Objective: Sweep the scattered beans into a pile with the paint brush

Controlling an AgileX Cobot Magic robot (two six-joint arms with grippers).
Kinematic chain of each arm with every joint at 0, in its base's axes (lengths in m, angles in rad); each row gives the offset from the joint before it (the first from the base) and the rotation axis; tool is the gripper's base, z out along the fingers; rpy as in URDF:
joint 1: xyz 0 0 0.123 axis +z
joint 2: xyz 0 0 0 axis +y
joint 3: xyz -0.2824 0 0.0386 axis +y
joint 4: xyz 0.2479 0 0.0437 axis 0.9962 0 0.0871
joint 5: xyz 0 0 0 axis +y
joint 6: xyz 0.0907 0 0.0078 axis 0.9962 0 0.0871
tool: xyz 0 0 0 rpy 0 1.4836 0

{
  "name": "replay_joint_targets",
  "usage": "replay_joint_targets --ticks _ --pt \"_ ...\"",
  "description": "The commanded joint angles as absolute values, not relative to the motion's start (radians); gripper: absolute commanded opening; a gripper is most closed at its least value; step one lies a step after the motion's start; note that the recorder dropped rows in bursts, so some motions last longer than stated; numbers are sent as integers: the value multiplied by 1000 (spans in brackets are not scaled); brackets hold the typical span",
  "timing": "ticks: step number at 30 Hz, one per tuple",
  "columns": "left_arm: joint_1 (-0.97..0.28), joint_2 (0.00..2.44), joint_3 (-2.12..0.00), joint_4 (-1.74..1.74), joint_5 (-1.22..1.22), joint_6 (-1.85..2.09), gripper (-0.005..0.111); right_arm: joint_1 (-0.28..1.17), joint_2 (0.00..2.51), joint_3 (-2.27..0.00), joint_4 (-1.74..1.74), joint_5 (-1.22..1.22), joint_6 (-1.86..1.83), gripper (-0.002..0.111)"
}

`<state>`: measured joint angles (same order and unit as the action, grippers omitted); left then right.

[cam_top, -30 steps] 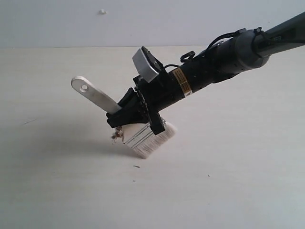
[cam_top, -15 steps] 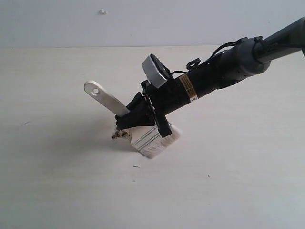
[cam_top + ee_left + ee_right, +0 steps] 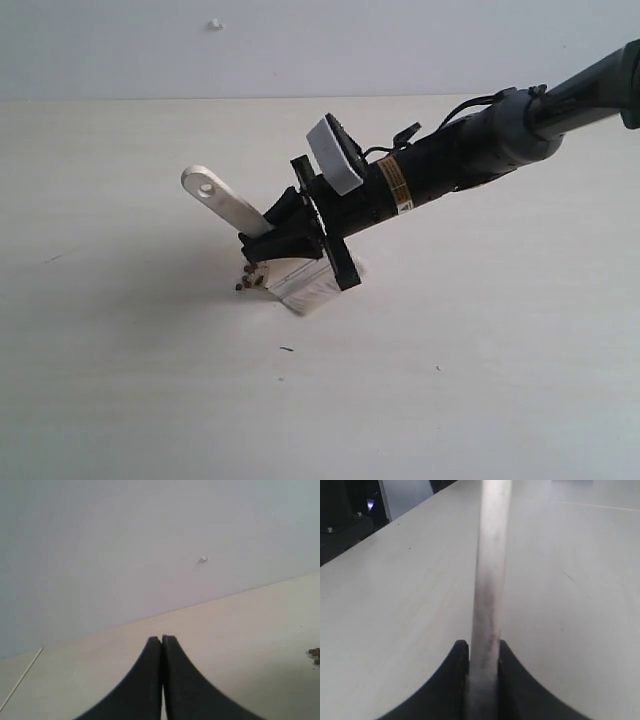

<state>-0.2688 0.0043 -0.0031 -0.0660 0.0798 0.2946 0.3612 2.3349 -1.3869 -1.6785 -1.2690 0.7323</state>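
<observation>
Wood-handled brush (image 3: 222, 203), tilted, in right gripper (image 3: 278, 238)
Jaws pinch handle just above metal band; beans (image 3: 250, 281) clustered beside band, just below gripper.

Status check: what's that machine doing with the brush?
Right pincer shut on pale wooden flat paint brush. Left pincer shut, empty. Tiny reddish-brown beans clustered beside its head. Dark speck lies apart.

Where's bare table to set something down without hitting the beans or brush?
Free: the table left of the beans out to the left edge, and the near right side in front of the right arm. The near strip carries only tiny dark specks. Crowded: the centre, where the right gripper clamps the paint brush beside the beans.
</observation>
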Motion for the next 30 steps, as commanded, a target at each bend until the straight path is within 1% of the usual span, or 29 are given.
replay_joint_targets --ticks 1,8,19,25,30 --pt "-268 0 0 -66 81 288 0 356 2343 -1430 -1705 -1221 704 0" --pt "-268 0 0 -66 81 288 0 356 2327 -1454 -1699 -1221 780 0" --pt "-268 0 0 -66 81 288 0 400 2176 -1454 -1744 -1221 1133 0" --pt "-268 0 0 -66 81 288 0 454 2090 -1454 -1744 -1221 1177 0" --pt "-268 0 0 -66 81 288 0 465 2064 -1454 -1683 -1221 1217 0"
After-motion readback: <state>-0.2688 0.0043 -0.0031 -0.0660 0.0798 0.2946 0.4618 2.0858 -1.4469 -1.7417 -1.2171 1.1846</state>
